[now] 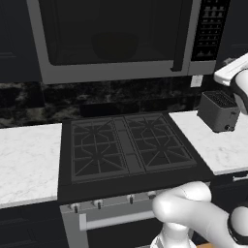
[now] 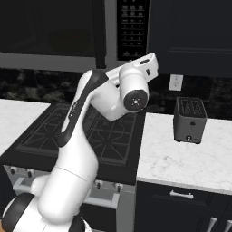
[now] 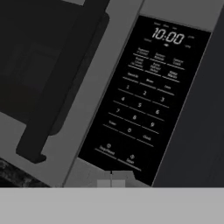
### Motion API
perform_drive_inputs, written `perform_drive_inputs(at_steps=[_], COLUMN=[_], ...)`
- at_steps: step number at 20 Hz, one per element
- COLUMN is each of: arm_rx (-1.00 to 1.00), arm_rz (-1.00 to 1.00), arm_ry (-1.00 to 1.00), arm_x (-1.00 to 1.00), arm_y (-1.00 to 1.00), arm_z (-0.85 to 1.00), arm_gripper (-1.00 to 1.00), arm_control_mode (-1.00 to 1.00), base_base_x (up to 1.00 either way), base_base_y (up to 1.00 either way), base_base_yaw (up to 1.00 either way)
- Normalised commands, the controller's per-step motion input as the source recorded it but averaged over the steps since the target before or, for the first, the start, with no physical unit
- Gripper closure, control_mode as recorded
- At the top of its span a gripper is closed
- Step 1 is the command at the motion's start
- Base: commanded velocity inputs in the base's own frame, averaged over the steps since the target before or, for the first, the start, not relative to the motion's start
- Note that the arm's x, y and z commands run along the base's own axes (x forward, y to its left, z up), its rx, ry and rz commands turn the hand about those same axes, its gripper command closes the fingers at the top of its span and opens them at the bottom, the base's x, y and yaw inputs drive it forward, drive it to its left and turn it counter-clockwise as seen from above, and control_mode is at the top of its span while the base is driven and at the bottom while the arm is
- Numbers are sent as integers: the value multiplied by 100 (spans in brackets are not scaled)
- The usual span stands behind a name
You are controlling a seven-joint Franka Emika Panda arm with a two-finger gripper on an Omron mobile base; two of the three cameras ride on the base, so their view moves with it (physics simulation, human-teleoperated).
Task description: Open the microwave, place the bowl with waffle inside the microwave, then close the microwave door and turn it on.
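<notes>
The microwave (image 1: 121, 38) is seen with its door (image 1: 109, 31) shut and a dim round shape, probably the bowl (image 1: 115, 46), behind the glass. The button panel (image 3: 140, 100) lies just ahead of the gripper (image 3: 111, 183), whose fingers are pressed together, holding nothing. Only switching on appears left.

Microwave (image 1: 121, 38) above stove, microwave door (image 1: 111, 31) shut; bowl (image 1: 115, 44) dim behind glass.
</notes>
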Motion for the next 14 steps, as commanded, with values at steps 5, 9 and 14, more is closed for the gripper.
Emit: perform_drive_inputs(at_steps=[5, 9, 14], arm_rx=[0, 0, 1], arm_rz=[6, 6, 4], arm_ry=[2, 0, 0], arm_x=[47, 41, 30], arm_y=[-1, -8, -16], arm_z=[0, 0, 0], arm_gripper=[100, 100, 100], arm_control_mode=[-100, -100, -100], base_base_x=[0, 0, 0], base_base_y=[0, 0, 0], base_base_yaw=[0, 0, 0])
